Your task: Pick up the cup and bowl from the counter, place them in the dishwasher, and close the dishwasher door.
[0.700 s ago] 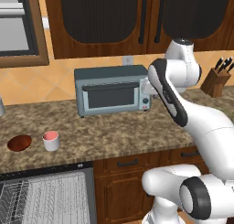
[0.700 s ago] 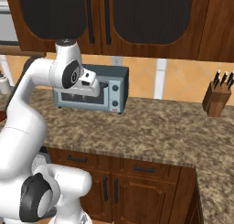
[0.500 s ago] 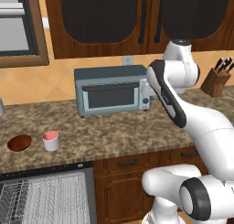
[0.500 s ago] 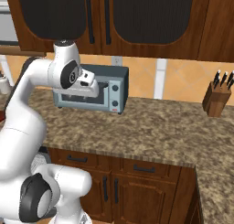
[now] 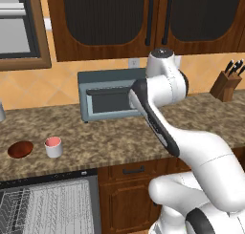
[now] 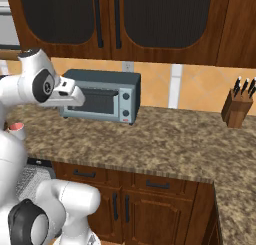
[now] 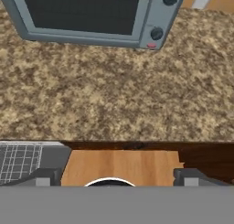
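The white cup (image 5: 53, 147) with a pink inside stands on the granite counter (image 5: 119, 137) near its left front edge. The shallow reddish-brown bowl (image 5: 20, 149) lies just left of it. Below them the dishwasher (image 5: 45, 207) stands open, with its white wire rack showing; the door panel is out of view. My gripper (image 7: 114, 178) is open and holds nothing, fingertips (image 7: 43, 177) far apart. It hovers above the counter's front edge in front of the toaster oven, well right of the cup. The cup's rim (image 6: 16, 126) peeks out behind my arm.
A grey toaster oven (image 5: 110, 100) sits at the back of the counter, close behind my hand (image 6: 70, 91). A knife block (image 5: 226, 85) stands at the far right. Dark wall cabinets hang overhead, and wooden cabinet doors (image 6: 150, 209) run below the counter.
My arm has swung left, carrying the hand across the front of the toaster oven towards the cup's side. Cup and bowl have not moved.
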You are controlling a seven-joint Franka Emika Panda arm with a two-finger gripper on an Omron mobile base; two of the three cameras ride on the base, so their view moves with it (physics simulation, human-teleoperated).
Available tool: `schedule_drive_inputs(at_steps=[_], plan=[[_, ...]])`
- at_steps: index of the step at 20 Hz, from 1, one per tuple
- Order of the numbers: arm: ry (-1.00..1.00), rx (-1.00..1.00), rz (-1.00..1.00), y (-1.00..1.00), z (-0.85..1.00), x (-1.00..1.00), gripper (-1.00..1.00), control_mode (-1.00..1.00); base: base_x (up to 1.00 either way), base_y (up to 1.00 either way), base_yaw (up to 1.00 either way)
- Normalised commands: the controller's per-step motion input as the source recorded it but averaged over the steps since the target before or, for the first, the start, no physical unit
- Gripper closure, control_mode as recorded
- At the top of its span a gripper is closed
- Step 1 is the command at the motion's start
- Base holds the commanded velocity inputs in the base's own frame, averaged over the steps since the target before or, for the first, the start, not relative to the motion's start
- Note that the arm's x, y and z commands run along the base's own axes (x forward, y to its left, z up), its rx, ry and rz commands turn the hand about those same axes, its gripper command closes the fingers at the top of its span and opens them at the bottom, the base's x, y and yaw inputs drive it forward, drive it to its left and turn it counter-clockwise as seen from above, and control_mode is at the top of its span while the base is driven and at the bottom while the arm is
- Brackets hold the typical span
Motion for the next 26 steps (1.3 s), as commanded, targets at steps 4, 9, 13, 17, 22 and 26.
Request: schedule_drive_inputs(at_steps=[4,9,13,17,22,26], plan=[[-0.02,-0.13,-0.05,0.8,0.0,-0.03,-1.0,-1.0,0.0,0.0,0.0],[0.0,-0.11,0.0,0.66,-0.01,0.01,-1.0,-1.0,0.0,0.0,0.0],[0.0,-0.05,0.0,0.24,0.0,0.14,-1.0,-1.0,0.0,0.0,0.0],[0.0,-0.01,0.01,0.04,0.0,0.34,-1.0,-1.0,0.0,0.0,0.0],[-0.03,0.01,0.04,0.0,-0.25,0.65,-1.0,-1.0,0.0,0.0,0.0],[-0.1,0.03,0.0,-0.01,-0.52,0.22,-1.0,-1.0,0.0,0.0,0.0]])
